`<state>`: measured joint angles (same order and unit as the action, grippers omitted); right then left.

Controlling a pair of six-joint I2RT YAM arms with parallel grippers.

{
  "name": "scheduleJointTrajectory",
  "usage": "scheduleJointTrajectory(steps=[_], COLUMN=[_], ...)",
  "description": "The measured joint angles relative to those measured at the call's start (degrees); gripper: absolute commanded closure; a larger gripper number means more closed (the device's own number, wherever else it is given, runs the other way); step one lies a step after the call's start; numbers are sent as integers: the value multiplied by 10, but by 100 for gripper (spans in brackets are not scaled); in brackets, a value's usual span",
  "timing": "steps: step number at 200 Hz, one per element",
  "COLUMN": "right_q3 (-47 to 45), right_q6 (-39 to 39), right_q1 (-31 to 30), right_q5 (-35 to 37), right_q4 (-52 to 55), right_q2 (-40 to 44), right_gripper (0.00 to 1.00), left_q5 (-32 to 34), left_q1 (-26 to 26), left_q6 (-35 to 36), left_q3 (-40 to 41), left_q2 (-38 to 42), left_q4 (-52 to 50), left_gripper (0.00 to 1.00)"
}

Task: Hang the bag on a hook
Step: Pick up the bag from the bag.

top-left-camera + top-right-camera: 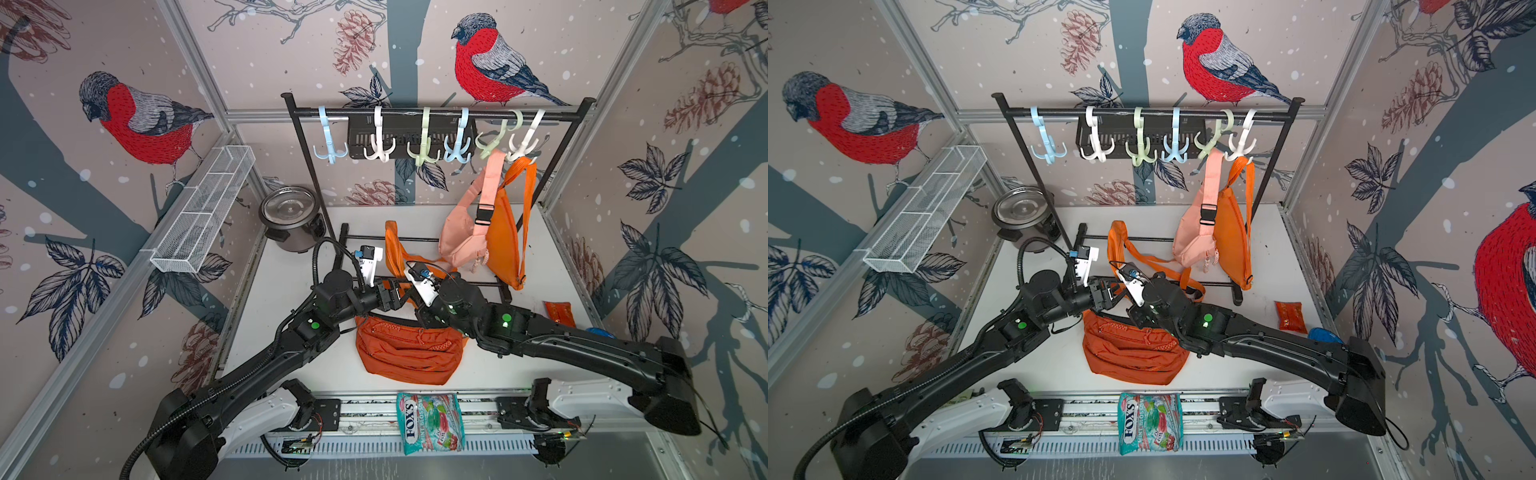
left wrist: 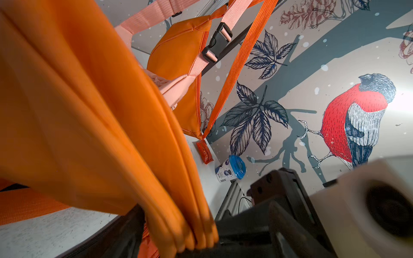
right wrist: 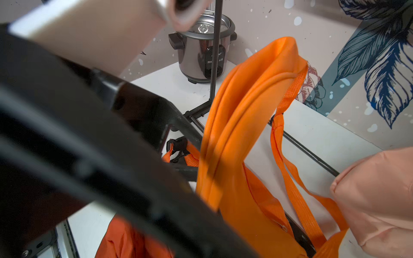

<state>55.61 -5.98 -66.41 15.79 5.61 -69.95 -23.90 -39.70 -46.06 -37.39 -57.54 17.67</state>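
Note:
A bright orange bag (image 1: 395, 249) stands bunched up between my two grippers at mid-table, its strap trailing toward the rack's base. My right gripper (image 1: 409, 289) is shut on the bag's gathered fabric (image 2: 192, 236). My left gripper (image 1: 392, 297) faces it from the left, open, with that fabric between its jaws. In the right wrist view the bag (image 3: 241, 111) rises from the jaws, which the left arm hides. Several plastic hooks hang from the black rail (image 1: 415, 113). The blue hook (image 1: 330, 143), white hook (image 1: 379, 145) and green hook (image 1: 424, 147) carry nothing.
A pink bag (image 1: 465, 232) and another orange bag (image 1: 505, 232) hang from the right-hand hooks. A darker orange waist bag (image 1: 409, 351) lies under the grippers. Rice cooker (image 1: 291, 220) at back left, wire basket (image 1: 203, 212) on the left wall, candy bag (image 1: 430, 422) at front, red packet (image 1: 559, 313) at right.

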Motion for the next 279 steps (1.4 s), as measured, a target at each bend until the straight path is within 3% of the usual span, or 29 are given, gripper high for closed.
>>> scheduleJointTrajectory(steps=[17, 29, 62, 93, 111, 139, 197, 279], right_q3=[3, 3, 5, -16, -33, -71, -117, -121], right_q6=[3, 4, 14, 15, 16, -1, -48, -43], right_q1=[-10, -13, -16, -10, 12, 99, 285, 309], right_q5=[18, 23, 26, 12, -10, -40, -126, -223], right_q4=[1, 2, 4, 1, -3, -27, -44, -56], right_q2=[-3, -4, 0, 55, 101, 185, 249, 197], right_gripper=[91, 84, 58, 35, 30, 22, 14, 11], left_q5=[1, 4, 24, 31, 33, 28, -15, -78], left_q1=[-1, -1, -2, -2, -2, -2, -2, -2], left_q6=[0, 0, 16, 45, 71, 120, 212, 281], left_q3=[-8, -12, -29, -41, -41, -40, -69, -120], left_q2=[-12, -18, -19, 3, 23, 68, 151, 186], left_q4=[0, -4, -33, -62, -80, -97, -171, -262], left_gripper=[54, 71, 100, 100, 100, 100, 100, 100])
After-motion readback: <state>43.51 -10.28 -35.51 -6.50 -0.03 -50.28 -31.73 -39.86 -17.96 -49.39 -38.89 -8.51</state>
